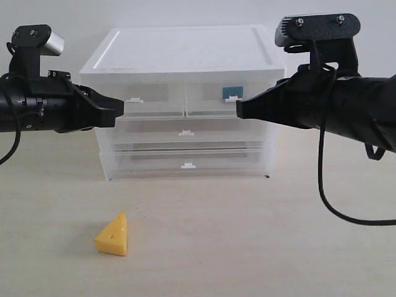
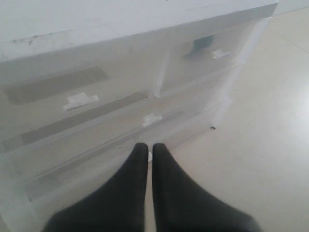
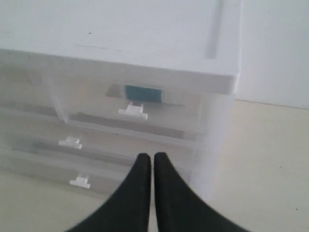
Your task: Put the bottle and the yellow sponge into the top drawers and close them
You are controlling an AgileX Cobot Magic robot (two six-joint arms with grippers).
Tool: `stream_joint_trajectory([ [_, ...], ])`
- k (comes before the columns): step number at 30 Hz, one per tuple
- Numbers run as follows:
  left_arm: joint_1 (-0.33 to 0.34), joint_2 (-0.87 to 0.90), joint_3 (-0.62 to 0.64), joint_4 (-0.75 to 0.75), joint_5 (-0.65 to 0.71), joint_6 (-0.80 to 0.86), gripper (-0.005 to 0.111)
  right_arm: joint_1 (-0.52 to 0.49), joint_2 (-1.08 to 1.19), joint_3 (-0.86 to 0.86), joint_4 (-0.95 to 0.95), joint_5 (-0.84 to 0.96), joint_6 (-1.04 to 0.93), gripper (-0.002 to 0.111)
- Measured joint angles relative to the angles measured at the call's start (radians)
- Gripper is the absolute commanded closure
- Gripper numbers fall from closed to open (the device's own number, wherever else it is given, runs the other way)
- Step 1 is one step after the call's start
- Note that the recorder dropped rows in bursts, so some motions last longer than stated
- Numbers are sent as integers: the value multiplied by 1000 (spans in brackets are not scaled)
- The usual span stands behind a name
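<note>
Two black grippers hung empty before a white translucent plastic drawer cabinet [image 1: 185, 55], with the sponge out on the pale tabletop [image 1: 260, 247].

In the exterior view, the left gripper [image 1: 121, 109] had its jaws pressed together on nothing, its tip at 9 o'clock of the left top drawer [image 1: 154, 102] and just beside that drawer's small white tab handle [image 1: 135, 99]. The right gripper [image 1: 239, 109], jaws likewise pressed together and empty, pointed in from 3 o'clock at the right top drawer [image 1: 207, 102], its tip just beside that drawer's tab handle [image 1: 231, 98]. Both half-width drawers sat flush with the cabinet front. A teal patch [image 1: 232, 92] showed through the right drawer's front, too blurred to tell as the bottle. The yellow-orange cheese-shaped sponge wedge [image 1: 112, 235] stood on the table at 7 o'clock of the cabinet, well apart from both grippers.
</note>
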Motion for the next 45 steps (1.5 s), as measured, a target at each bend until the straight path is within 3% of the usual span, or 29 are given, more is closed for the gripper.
stream_joint_trajectory([
  [14, 0, 0, 9, 40, 15, -6, 103, -54, 193, -184, 83, 127, 27, 108],
  [22, 0, 0, 9, 44, 0, 71, 103, -56, 204, -203, 76, 84, 25, 108],
  [45, 0, 0, 9, 44, -22, 81, 103, -56, 320, -295, 32, 15, 13, 108],
])
